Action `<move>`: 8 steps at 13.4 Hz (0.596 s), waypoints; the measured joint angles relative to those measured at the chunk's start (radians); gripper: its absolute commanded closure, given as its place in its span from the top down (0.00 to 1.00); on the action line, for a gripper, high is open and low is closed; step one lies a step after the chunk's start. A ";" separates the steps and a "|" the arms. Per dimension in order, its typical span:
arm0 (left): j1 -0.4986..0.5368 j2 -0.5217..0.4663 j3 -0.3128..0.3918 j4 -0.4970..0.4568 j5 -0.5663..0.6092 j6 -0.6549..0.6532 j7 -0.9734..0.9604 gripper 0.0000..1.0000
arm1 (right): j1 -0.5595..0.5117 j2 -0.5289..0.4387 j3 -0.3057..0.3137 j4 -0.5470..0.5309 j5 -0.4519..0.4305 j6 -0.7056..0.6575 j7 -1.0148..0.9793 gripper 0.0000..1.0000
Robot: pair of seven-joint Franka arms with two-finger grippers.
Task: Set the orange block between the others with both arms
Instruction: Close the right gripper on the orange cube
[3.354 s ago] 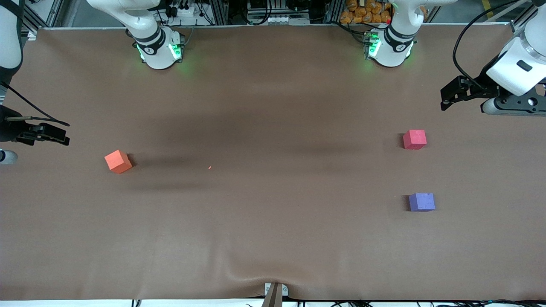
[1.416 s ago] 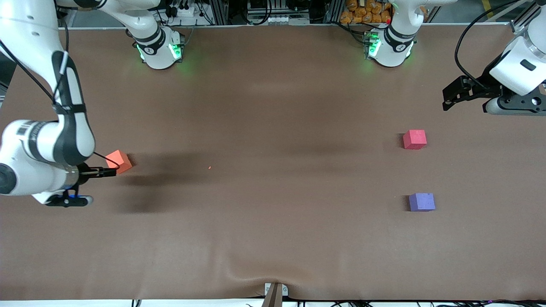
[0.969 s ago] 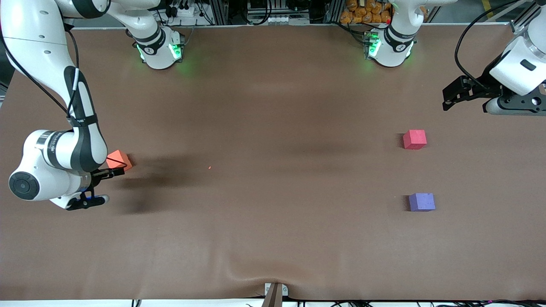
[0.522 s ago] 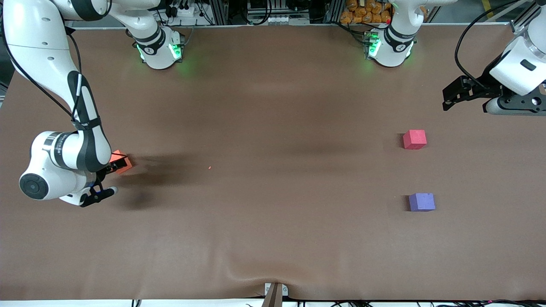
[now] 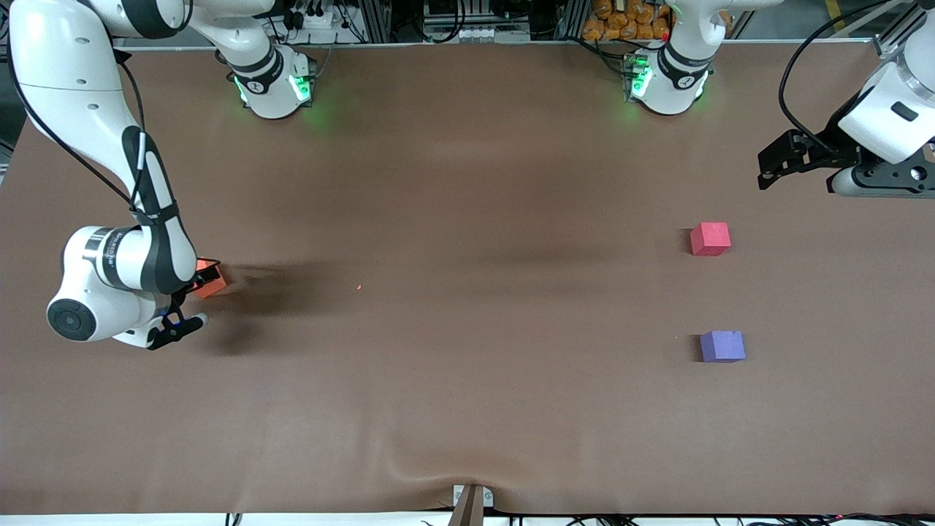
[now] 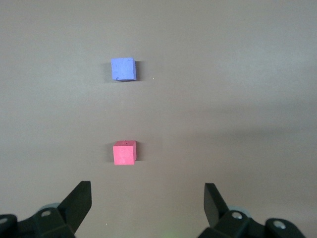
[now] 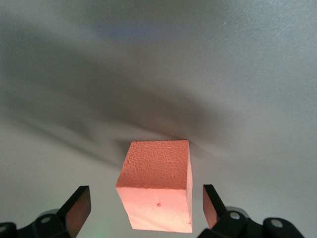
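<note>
My right gripper (image 7: pixel 147 210) has come down, fingers wide astride the orange block (image 7: pixel 157 185) — nothing gripped. Left gripper (image 6: pixel 147 206) waits, open. Three cubes: orange, red cube (image 5: pixel 710 239), purple cube (image 5: pixel 722 346).

1. The right arm (image 5: pixel 120 274) reaches down at its end of the brown table (image 5: pixel 467 409).
2. It covers most of the orange block (image 5: pixel 211 280). Only a bit of the block peeks out.
3. The right gripper (image 5: pixel 191 285) is at the block, mostly hidden under the arm.
4. The pinkish-red cube (image 5: pixel 710 239) sits toward the left arm's end.
5. The purple-blue cube (image 5: pixel 722 346) sits nearer the camera, apart from it.
6. The left gripper (image 5: pixel 764 169) waits in the air over the table's edge.
</note>
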 measured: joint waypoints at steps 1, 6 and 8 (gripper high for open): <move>0.000 0.000 0.000 0.000 0.000 0.000 0.000 1.00 | 0.000 0.002 0.000 -0.001 -0.005 0.000 0.000 1.00; 0.000 0.000 0.000 0.000 0.000 0.000 0.000 1.00 | 0.000 0.021 0.001 -0.001 -0.023 0.014 -0.004 0.63; 0.000 0.000 0.000 0.000 0.000 0.000 0.000 1.00 | 0.000 0.027 0.001 -0.002 -0.023 0.026 -0.015 0.49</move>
